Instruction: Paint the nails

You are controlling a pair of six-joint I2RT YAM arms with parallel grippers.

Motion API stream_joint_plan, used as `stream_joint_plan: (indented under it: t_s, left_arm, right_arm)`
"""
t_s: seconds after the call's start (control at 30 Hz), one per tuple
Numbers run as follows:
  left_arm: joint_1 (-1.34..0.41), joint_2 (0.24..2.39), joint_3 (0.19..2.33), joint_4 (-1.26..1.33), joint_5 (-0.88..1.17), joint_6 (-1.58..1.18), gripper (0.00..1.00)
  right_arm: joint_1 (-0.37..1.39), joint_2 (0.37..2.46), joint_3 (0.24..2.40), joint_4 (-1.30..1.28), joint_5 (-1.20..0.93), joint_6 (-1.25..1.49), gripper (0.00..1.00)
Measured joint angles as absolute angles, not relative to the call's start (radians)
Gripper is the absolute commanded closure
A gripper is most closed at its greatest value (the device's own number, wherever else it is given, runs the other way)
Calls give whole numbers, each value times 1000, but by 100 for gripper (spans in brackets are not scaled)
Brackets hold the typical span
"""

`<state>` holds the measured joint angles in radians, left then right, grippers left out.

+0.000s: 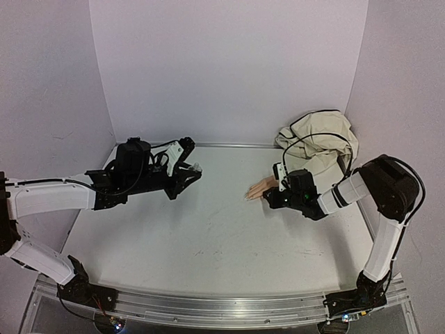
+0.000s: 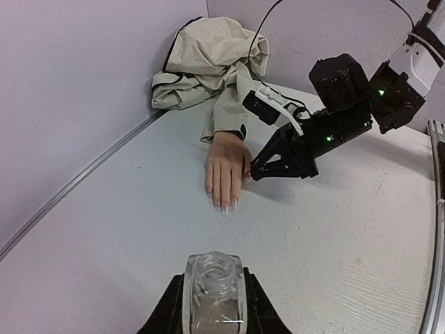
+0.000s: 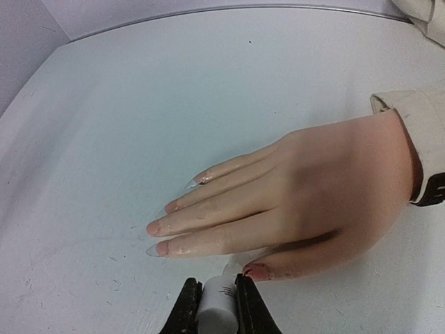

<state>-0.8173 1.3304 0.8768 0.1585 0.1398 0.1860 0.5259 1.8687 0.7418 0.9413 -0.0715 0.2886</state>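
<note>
A clear bottle [image 2: 214, 278] is clamped by the left tool [image 2: 213, 313], a white applicator [image 3: 217, 316] by the right tool [image 3: 217, 291], beside the thumb nail [image 3: 256, 270].

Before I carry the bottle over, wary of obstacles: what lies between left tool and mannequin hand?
Only bare table between left tool, holding the bottle, and mannequin hand, as the left wrist view shows.

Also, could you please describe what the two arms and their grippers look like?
Both the left arm and right arm have white tubular links joined by black housings. The left gripper and right gripper are black, each with a white mount on top and black jaws. Thin black cables loop by the wrists; green lights glow on the right one.
</note>
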Motion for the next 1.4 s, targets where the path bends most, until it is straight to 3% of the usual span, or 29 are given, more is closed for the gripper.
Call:
stream_joint_plan:
  t_s: [0.23,0.67,0.87,1.03,1.4]
  left_arm:
    - [-819,1291,877,159,139,187,100]
    - [-819,1270,907,107,241,192,100]
    - [-821,1268,987,-48,409,192,100]
    - [-833,1262,994,-172,433,267,100]
    - [-844,1301,992,-253,410,367,100]
  right_arm:
    - [536,1832,723,935,-94,292,100]
    - [536,1364,738,627,-136,257,100]
    - [536,1338,798,430,-252,252,100]
    - [553,1330,813,335,-390,272,100]
    - [794,1333,1004,277,-598,294,100]
